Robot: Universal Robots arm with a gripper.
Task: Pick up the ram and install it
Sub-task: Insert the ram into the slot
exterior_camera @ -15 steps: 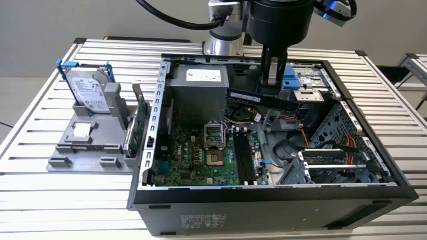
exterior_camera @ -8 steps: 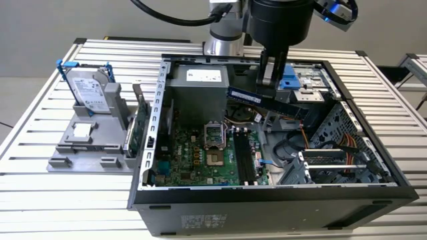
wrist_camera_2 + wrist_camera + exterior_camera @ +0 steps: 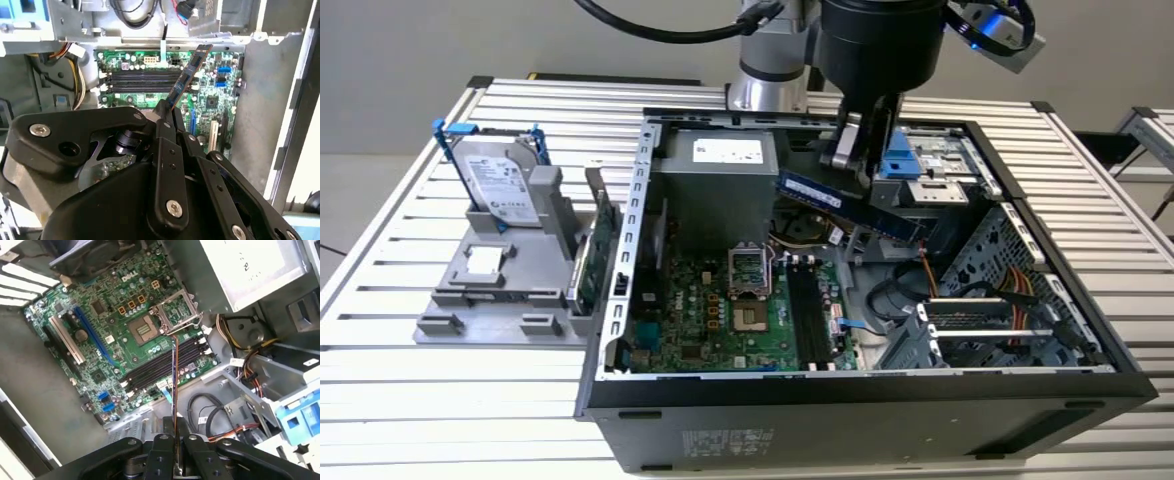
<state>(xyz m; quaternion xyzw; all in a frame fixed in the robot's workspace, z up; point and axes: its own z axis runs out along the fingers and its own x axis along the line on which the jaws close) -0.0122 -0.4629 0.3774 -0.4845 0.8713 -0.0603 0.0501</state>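
Pincer hangs above the computer case, clamping the tilted ram.

There is one ram, one gripper, one motherboard, one open computer case, and one hard drive at its nine o'clock.

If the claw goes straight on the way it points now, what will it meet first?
Most likely the black memory slots on the green board. The claw is shut on the ram, whose far edge leads and would touch first; depth is hard to judge.
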